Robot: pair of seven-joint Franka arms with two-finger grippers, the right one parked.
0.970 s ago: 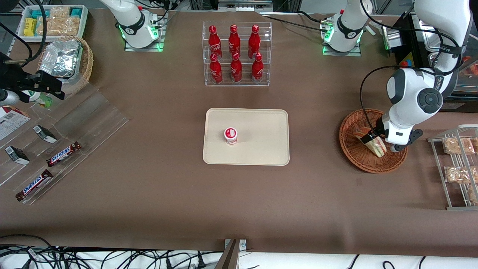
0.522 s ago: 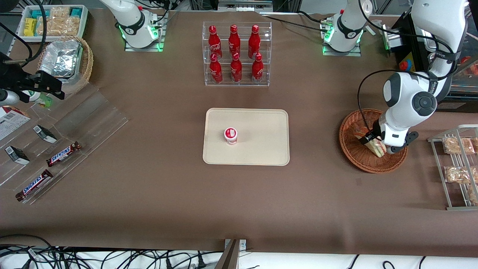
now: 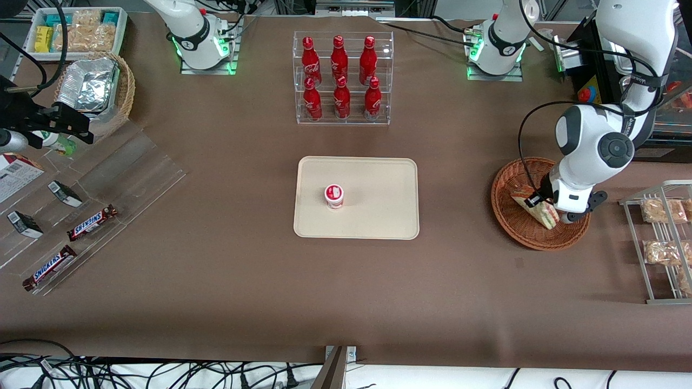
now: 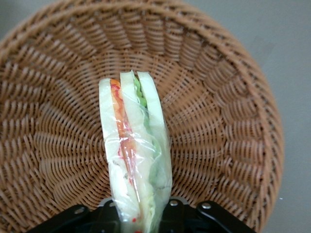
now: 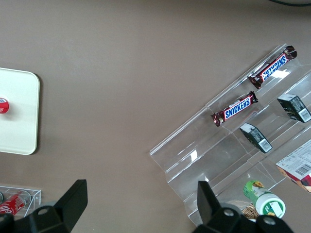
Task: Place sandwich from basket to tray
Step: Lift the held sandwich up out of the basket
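Resting well apart from the tray, the basket holds the sandwich on edge, its near end between the jaws of the gripper, which look closed on that end. Light, soft and clear-wrapped, the sandwich probably squashes easily and the film may slip, so a gentle squeeze across the bread faces, as taken now, seems the best hold.
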